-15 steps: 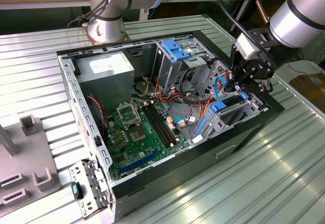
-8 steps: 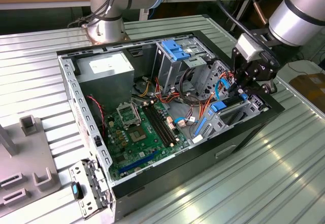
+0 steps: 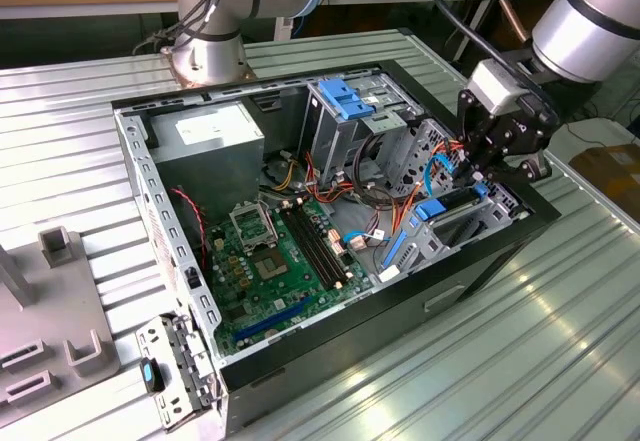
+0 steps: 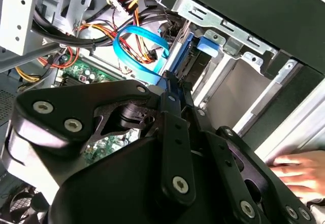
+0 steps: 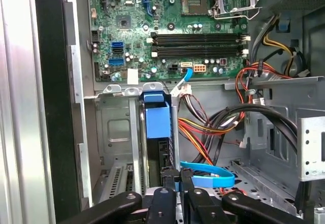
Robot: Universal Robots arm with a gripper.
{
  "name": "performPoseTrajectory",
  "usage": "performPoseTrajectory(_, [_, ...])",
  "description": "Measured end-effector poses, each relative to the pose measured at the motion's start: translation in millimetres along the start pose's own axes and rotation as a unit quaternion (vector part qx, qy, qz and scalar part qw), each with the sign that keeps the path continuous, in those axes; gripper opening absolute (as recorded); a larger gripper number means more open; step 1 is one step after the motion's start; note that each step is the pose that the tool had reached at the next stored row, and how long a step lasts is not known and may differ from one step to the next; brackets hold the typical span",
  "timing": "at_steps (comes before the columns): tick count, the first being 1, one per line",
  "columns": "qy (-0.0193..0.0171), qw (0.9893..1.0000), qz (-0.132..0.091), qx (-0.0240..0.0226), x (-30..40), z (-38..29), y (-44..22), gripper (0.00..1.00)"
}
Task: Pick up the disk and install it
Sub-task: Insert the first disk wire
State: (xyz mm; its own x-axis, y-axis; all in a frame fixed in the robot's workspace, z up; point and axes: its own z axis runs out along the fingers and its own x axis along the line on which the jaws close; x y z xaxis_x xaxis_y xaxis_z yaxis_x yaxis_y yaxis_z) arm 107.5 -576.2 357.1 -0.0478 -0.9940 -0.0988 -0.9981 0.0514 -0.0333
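At three o'clock in the exterior view the gripper (image 3: 478, 183) hangs just inside the case (image 3: 330, 351) rim. Its two fingers (image 5: 165, 183) are clenched on the thin blue cable, which runs by the disk bay (image 5: 117, 132). Bay walls sit close on both sides; the blue cable (image 5: 208, 176) loops just beside. One hand (image 4: 299, 170) rests outside the case

Arm (image 3: 590, 11) angled down, jaws apparently clamped narrow.
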Motion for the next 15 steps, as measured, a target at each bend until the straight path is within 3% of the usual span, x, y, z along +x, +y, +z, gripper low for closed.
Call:
performPoseTrajectory(2, [0.0000,1.0000,-0.004,0.0068,0.0,-0.1,0.1,0.16])
performPoseTrajectory(4, [-0.0009,0.9996,-0.011,0.0241,0.0,0.0,1.1,0.16])
performPoseTrajectory(6, [-0.0014,0.9994,-0.013,0.0327,0.3,0.8,5.0,0.16])
performPoseTrajectory(9, [-0.0014,0.9993,-0.014,0.0353,0.9,0.9,14.9,0.16])
performPoseTrajectory(11, [-0.0012,0.9993,-0.014,0.0357,1.0,1.1,15.6,0.16])
performPoseTrajectory(12, [-0.0014,0.9990,-0.017,0.0403,1.0,1.8,15.8,0.16])
performPoseTrajectory(13, [-0.0017,0.9989,-0.021,0.0413,1.0,2.1,15.7,0.16])
performPoseTrajectory(15, [-0.0020,0.9988,-0.024,0.0414,1.2,2.6,16.4,0.16])
